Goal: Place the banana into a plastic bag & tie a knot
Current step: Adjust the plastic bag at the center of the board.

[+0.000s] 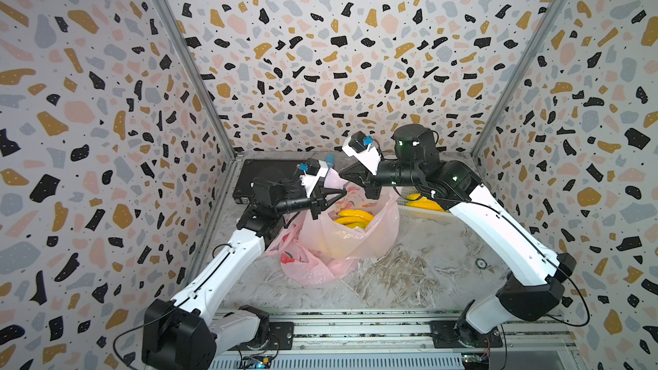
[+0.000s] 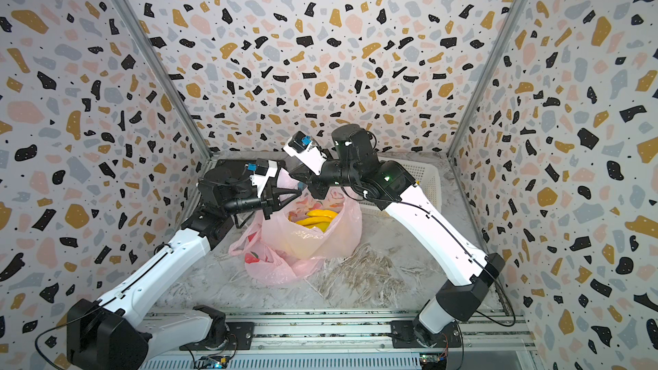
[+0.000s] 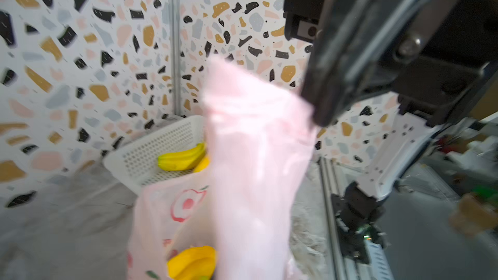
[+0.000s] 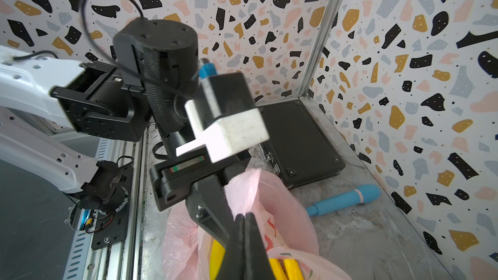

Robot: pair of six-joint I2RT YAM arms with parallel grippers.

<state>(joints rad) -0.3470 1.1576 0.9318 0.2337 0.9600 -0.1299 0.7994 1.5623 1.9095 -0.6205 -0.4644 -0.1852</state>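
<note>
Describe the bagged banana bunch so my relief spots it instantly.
On the marble table, a pink bag stands between the two arms. The banana bunch shows in its open mouth. Unlike the other bananas, which lie in the white basket behind the right arm, it sits inside pink plastic.

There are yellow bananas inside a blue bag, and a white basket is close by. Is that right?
Almost. The bag is pink, not blue, as both top views show. The yellow bananas are inside it, and the white basket is close by.
</note>
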